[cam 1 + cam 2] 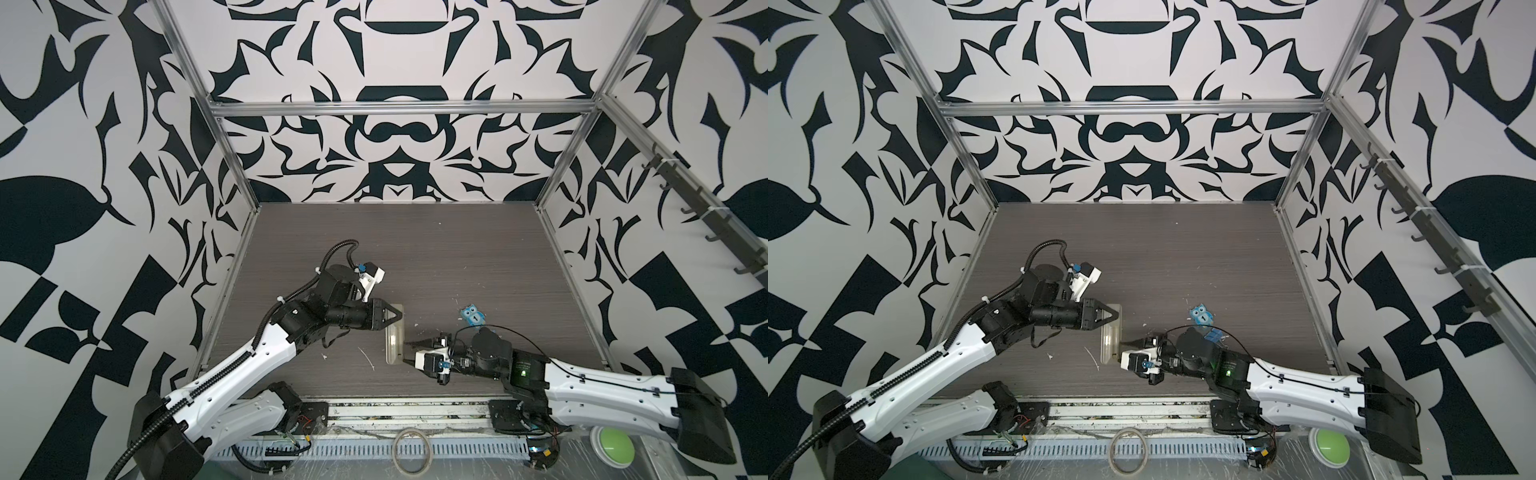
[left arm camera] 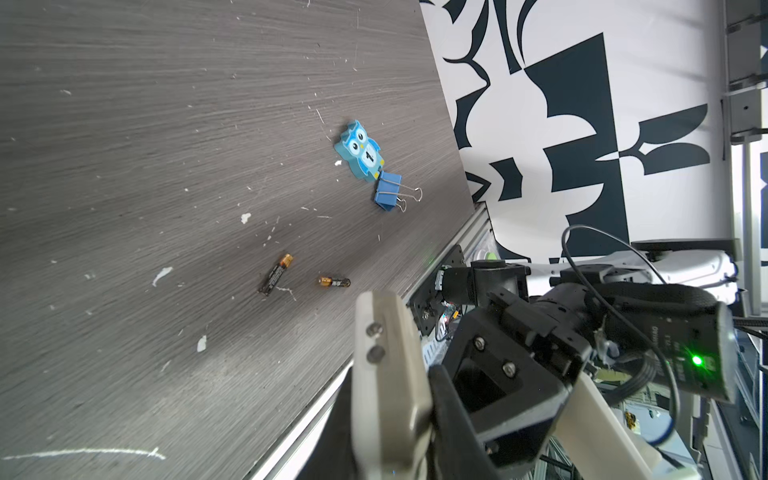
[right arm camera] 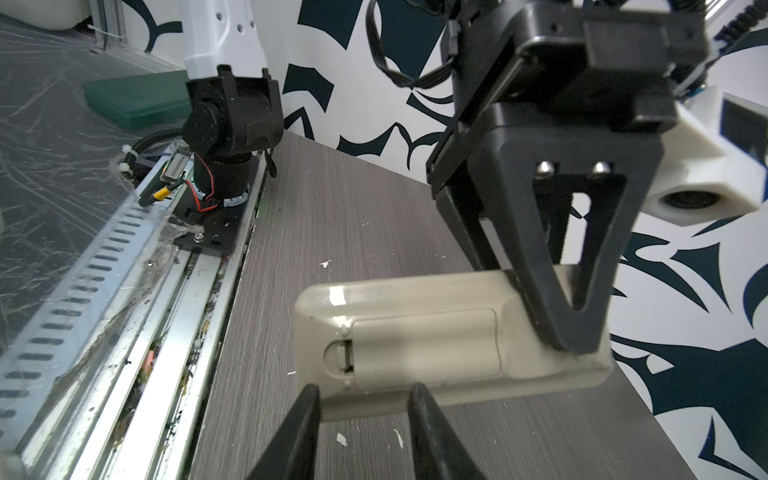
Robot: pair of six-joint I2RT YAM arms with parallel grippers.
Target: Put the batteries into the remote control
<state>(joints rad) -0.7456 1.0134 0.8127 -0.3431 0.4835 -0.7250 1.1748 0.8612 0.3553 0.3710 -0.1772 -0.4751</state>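
**Remote pinched, battery cover not yet off**
The left claw [image 3: 577,332] pinched one end of the smooth beige remote [image 3: 415,345], back up, while the right claw [image 3: 361,390] stood spread at the latch end. Two slim round batteries [image 2: 275,274] lay loose on the grainy tabletop [image 2: 124,166]. Prying at the glossy plastic could twist the remote out of the pinch, and a nudge could set the batteries rolling.

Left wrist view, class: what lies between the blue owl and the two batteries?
In the left wrist view, only tabletop with white flecks separates the blue owl from the batteries; the binder clip sits beside the owl, off that stretch.
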